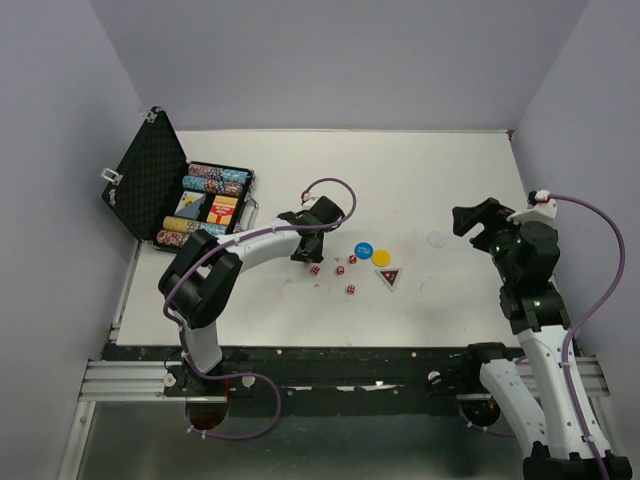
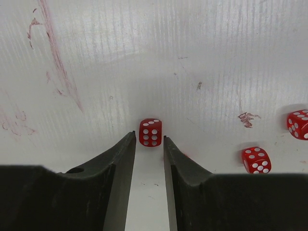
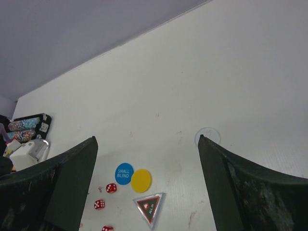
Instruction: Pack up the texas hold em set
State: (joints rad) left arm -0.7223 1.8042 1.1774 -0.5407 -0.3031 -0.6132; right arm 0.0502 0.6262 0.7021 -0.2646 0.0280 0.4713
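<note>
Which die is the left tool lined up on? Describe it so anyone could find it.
Right of the open case lie scattered red dice. It is the leftmost die, the only one directly at the left tool's tips.

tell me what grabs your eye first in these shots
The open black case at the table's far left, foam lid up and multicoloured chips inside. Near mid-table the left gripper is down with a red die just off its parted jaws, other dice, a blue SMALL BLIND disc, a yellow disc and a triangular ALL IN token loose beside it.
</note>
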